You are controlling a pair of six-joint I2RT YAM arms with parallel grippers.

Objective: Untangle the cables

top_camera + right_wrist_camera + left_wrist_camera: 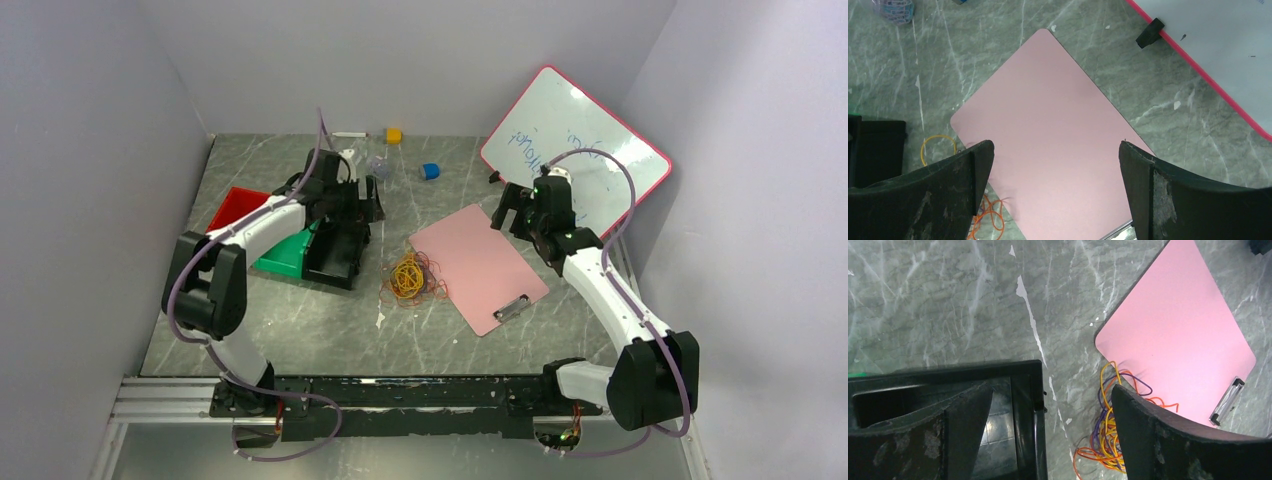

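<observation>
Cables [410, 278] heaped mid-tabletop [300, 330], just left of the clipboard [480, 265], some strands touching its edge. Tray [335, 262] left of the cables, two bins [285, 258] beyond it. Whiteboard [575, 150] propped back right, behind the clipboard. Left hand [365, 200] above the tray; right hand [512, 215] above the clipboard's far end.

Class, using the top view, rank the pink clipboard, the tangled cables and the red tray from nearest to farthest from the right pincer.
1. Pink clipboard, directly beneath the right pincer.
2. Cables, by the clipboard's left edge.
3. Red tray, far left.
</observation>
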